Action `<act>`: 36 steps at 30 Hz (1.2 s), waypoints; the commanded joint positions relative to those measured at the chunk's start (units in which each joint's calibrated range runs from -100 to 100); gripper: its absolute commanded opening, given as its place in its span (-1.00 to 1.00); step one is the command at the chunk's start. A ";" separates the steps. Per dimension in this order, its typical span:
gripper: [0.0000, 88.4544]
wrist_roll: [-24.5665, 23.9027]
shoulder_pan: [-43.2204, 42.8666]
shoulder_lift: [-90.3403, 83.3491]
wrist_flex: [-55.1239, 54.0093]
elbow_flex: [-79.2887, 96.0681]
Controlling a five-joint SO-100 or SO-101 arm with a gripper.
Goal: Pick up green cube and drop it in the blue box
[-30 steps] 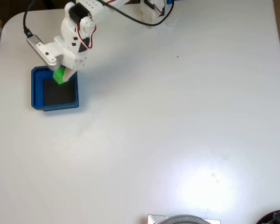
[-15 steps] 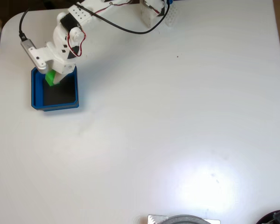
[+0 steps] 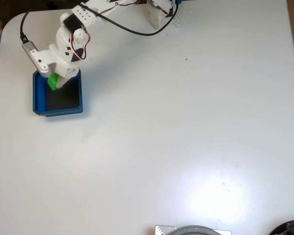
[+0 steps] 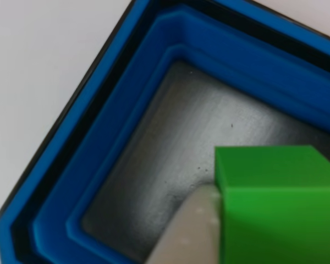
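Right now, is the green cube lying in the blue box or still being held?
Held. The gripper is shut on the green cube above the blue box; a white finger presses its side.

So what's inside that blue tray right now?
Over the blue box the gripper holds the green cube above the dark floor. The arm covers the box's top edge, so that strip stays hidden.

There is 1 green cube [image 3: 53,82], 1 blue box [image 3: 38,100], and 1 white arm [image 3: 73,36] on 1 table [image 3: 186,122].
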 commanded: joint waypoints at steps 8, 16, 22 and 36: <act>-0.62 -0.20 0.13 -1.23 -1.31 -2.72; -0.62 -0.20 -0.02 -1.57 -1.31 -2.63; -0.62 0.20 -0.78 -2.90 -1.07 -1.46; -0.62 0.24 -0.86 -17.95 -1.23 8.32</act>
